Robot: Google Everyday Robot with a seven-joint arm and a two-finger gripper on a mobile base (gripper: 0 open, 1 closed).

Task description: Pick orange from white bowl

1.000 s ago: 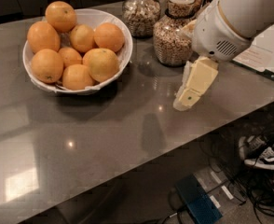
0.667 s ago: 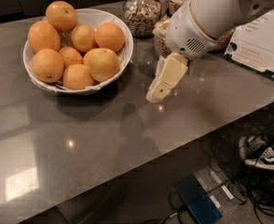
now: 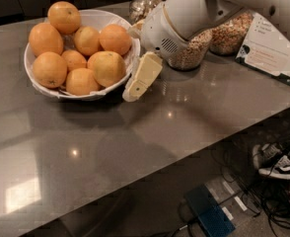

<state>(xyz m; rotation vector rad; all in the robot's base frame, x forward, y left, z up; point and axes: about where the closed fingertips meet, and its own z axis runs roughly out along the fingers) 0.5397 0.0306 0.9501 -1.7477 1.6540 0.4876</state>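
Gripper (image 3: 141, 77) beside white bowl (image 3: 46, 89)
We see it just right of the rim, holding nothing; it is fully open; orange (image 3: 107, 68) lies front right in the bowl

— Bright or dim?
— Moderate and warm, lit from overhead. Two small glare spots on the grey countertop (image 3: 209, 107), plus a pale reflected patch at lower left.
— Shadows?
— Soft and dark under the white bowl (image 3: 100, 18), likewise beneath the gripper (image 3: 140, 78) hanging just beside the bowl's right rim. Murky below the counter edge.
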